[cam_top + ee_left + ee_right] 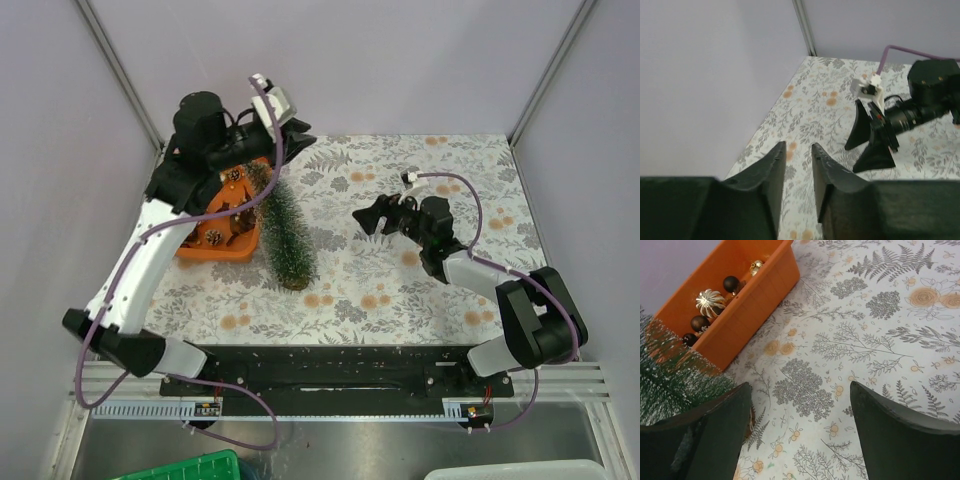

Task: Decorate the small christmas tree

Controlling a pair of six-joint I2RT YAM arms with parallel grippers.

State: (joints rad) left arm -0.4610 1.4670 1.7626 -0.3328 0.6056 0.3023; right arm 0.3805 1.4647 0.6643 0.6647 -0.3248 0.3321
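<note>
The small christmas tree (285,232) stands upright on the flowered tablecloth beside the orange tray (200,250). In the right wrist view its frosted bristles (667,382) fill the left edge. The tray wall (757,292) encloses a gold ornament (710,301) and dark brown balls (731,283). My left gripper (303,133) hovers past the tree's tip; its jaws (798,150) stand narrowly apart with nothing between them. My right gripper (375,218) is open wide and empty (800,390), just right of the tree.
Grey walls close in the table on the left, back and right. The right arm's fingers (872,142) show ahead of the left gripper. A green bin (185,467) and a white bin (520,470) sit below the table's near edge.
</note>
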